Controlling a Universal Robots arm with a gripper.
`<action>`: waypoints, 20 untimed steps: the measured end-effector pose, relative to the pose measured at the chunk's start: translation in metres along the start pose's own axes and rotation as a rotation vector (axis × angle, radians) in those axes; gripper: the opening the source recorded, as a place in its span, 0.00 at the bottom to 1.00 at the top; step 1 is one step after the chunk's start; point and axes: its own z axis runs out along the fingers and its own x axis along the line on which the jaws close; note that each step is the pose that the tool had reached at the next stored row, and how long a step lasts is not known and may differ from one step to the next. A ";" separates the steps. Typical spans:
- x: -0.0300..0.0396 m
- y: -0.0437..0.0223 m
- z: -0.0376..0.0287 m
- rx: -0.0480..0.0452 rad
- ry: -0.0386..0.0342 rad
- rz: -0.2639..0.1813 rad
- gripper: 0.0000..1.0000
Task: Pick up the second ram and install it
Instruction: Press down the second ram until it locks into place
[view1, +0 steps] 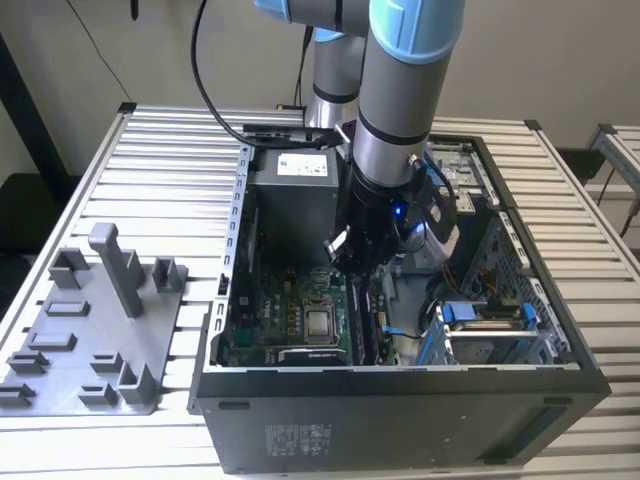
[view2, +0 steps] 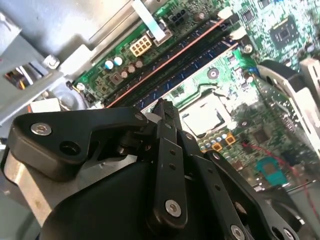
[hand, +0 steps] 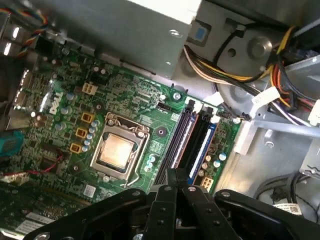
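Note:
My gripper (view1: 345, 255) is down inside the open computer case (view1: 400, 395), over the motherboard's memory slots. In both wrist views its black fingers (view2: 162, 107) (hand: 175, 175) are shut together with nothing between them. Their tips sit over the slot row. The second ram (hand: 179, 142) (view2: 192, 72) appears to stand edge-up in the slot nearest the processor (hand: 117, 150), showing as a long dark strip with a bluish line. Whether the fingertips touch it cannot be told. Another long strip (hand: 206, 145) lies in a slot beside it.
A grey plastic tray (view1: 95, 345) with an upright post (view1: 118, 268) lies on the slatted table at the exterior view's left. Inside the case, the power supply (view1: 295, 195), cable bundles (hand: 235, 65) and a drive cage (view1: 490, 330) crowd around the slots.

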 end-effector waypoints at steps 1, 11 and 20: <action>0.0000 0.0000 0.0000 -0.0002 0.0005 -0.018 0.11; 0.0000 0.0000 0.0000 -0.0015 0.0039 -0.188 0.11; 0.0000 0.0000 0.0001 -0.0022 0.0058 -0.336 0.11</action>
